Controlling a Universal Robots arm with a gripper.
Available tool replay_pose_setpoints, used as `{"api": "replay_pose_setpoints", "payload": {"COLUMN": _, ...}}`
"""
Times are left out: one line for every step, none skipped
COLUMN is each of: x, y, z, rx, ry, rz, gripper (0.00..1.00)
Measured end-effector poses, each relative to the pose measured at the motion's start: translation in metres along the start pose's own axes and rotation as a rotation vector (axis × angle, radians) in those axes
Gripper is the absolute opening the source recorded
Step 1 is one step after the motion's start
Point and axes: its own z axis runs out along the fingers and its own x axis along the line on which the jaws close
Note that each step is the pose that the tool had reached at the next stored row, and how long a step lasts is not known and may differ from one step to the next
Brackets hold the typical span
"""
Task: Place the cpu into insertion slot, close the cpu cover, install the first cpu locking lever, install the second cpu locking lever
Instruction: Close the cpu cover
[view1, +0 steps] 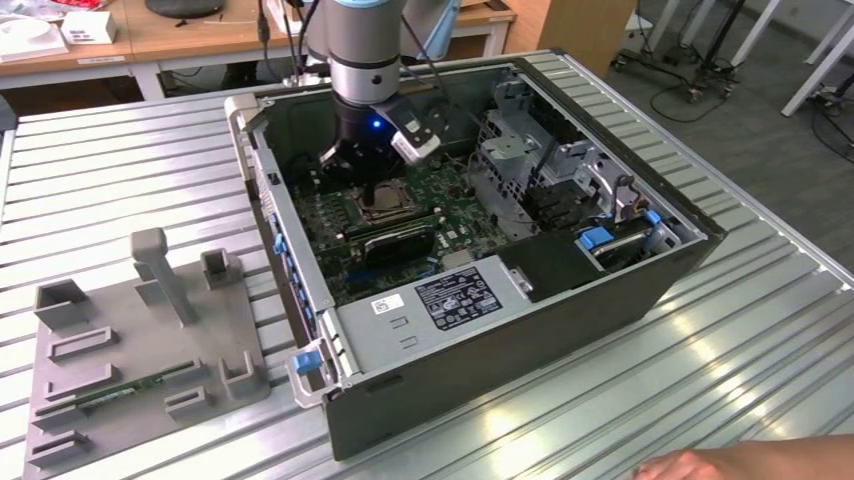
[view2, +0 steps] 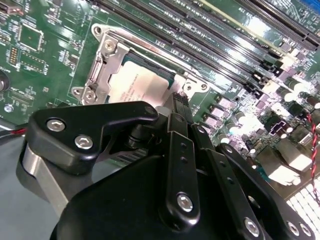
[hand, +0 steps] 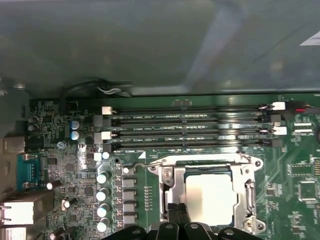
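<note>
The cpu (view1: 388, 204) lies flat in the insertion slot (view1: 375, 192) on the green board inside the open computer case. Its dull pale top shows in both wrist views (view2: 137, 85) (hand: 210, 198). The silvery cpu cover (view2: 102, 62) (hand: 169, 186) lies down around it as a frame. My gripper (view1: 363, 183) hangs just above the socket's edge. Its black fingertips (view2: 178, 102) (hand: 177, 216) are pressed together at the frame's rim beside the cpu, and nothing shows between them.
Long black memory slots (hand: 190, 131) run beside the socket. A metal drive cage (view1: 534, 160) and the power supply (view1: 447, 298) crowd the case. A grey fixture plate (view1: 134, 340) lies on the slatted table at the exterior view's left. A hand (view1: 707, 465) rests at the bottom edge.
</note>
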Motion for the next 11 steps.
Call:
{"api": "replay_pose_setpoints", "payload": {"x": 0.0008, "y": 0.0000, "z": 0.0006, "rx": 0.0001, "ry": 0.0002, "rz": 0.000, "gripper": 0.11}}
{"api": "replay_pose_setpoints", "payload": {"x": 0.0015, "y": 0.0000, "z": 0.0010, "rx": 0.0002, "ry": 0.0004, "rz": 0.000, "gripper": 0.11}}
{"api": "replay_pose_setpoints", "payload": {"x": 0.0023, "y": 0.0001, "z": 0.0016, "rx": 0.0001, "ry": 0.0003, "rz": 0.000, "gripper": 0.11}}
{"api": "replay_pose_setpoints", "payload": {"x": 0.0026, "y": 0.0005, "z": 0.0021, "rx": 0.0000, "ry": 0.0004, "rz": 0.000, "gripper": 0.11}}
{"api": "replay_pose_setpoints", "payload": {"x": 0.0027, "y": 0.0011, "z": 0.0024, "rx": 0.0001, "ry": 0.0005, "rz": 0.000, "gripper": 0.11}}
{"api": "replay_pose_setpoints", "payload": {"x": 0.0027, "y": 0.0018, "z": 0.0026, "rx": 0.0001, "ry": 0.0005, "rz": 0.000, "gripper": 0.11}}
{"api": "replay_pose_setpoints", "payload": {"x": 0.0027, "y": 0.0023, "z": 0.0029, "rx": -0.0002, "ry": 0.0003, "rz": 0.000, "gripper": 0.11}}
{"api": "replay_pose_setpoints", "payload": {"x": 0.0028, "y": 0.0027, "z": 0.0030, "rx": -0.0002, "ry": 0.0003, "rz": 0.000, "gripper": 0.11}}
{"api": "replay_pose_setpoints", "payload": {"x": 0.0028, "y": 0.0032, "z": 0.0031, "rx": -0.0001, "ry": 0.0003, "rz": 0.000, "gripper": 0.11}}
{"api": "replay_pose_setpoints", "payload": {"x": 0.0028, "y": 0.0037, "z": 0.0032, "rx": -0.0001, "ry": 0.0004, "rz": 0.000, "gripper": 0.11}}
{"api": "replay_pose_setpoints", "payload": {"x": 0.0028, "y": 0.0037, "z": 0.0032, "rx": -0.0002, "ry": 0.0003, "rz": 0.000, "gripper": 0.11}}
